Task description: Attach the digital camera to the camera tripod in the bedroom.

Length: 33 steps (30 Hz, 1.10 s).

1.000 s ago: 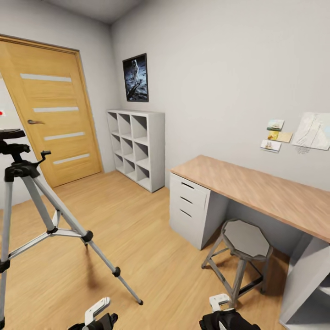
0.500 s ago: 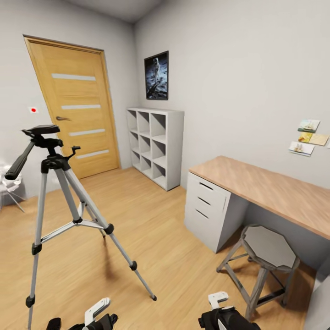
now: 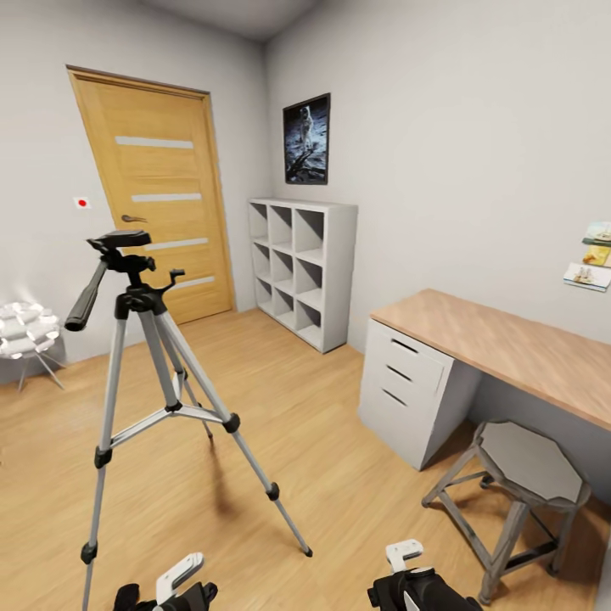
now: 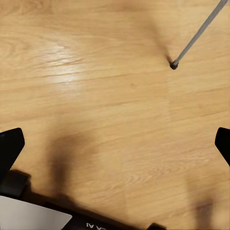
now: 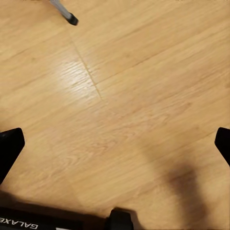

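We are facing the bedroom's wooden door (image 3: 161,204), and the camera tripod (image 3: 148,373) is standing on the plank floor (image 3: 280,424) ahead to our left, legs splayed, pan handle angled down, its head bare. One tripod foot is showing beyond each wrist. Our left gripper (image 4: 115,143) and right gripper (image 5: 115,143) are hanging spread wide over bare floor, gripping nothing. "GALAXEA" is printed upside down on the right wrist housing; lettering on the left one is too cropped to read.

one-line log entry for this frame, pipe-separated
phase: in transit | camera tripod: upright on floor, head bare | left gripper: open, empty | right gripper: open, empty | stool: by desk
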### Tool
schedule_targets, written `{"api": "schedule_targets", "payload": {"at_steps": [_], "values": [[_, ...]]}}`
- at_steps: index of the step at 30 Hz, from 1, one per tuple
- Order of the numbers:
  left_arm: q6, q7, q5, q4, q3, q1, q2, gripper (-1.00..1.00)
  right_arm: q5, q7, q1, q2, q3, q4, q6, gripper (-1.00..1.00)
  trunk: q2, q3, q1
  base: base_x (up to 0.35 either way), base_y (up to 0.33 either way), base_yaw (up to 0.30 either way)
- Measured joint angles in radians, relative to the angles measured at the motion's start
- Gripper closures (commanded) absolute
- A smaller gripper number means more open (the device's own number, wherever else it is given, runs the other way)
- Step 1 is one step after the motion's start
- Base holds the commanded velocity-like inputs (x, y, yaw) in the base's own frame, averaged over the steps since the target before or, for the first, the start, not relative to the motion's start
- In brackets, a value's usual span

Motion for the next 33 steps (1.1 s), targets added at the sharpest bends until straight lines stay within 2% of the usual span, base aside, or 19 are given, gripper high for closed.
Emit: {"api": "schedule_targets", "payload": {"at_steps": [12,25,33], "values": [[0.0,0.0,0.0,0.0,-0.002,0.002,-0.001,-1.0,0.0,-0.001,0.0,0.0,0.001,0.0,-0.002,-1.0,0.0,0.0,0.0,0.008,0.024,0.002],[0.0,0.0,-0.001,0.0,-0.002,0.002,0.0,-1.0,0.0,-0.002,0.002,0.0,0.003,0.0,-0.002,-1.0,0.0,0.0,0.0,0.112,0.034,0.0],[0.0,-0.001,0.004,0.0,-0.001,0.003,-0.001,-1.0,0.0,-0.001,0.002,0.0,0.004,0.0,-0.002,-1.0,0.0,0.0,0.0,0.008,0.199,0.0]]}}
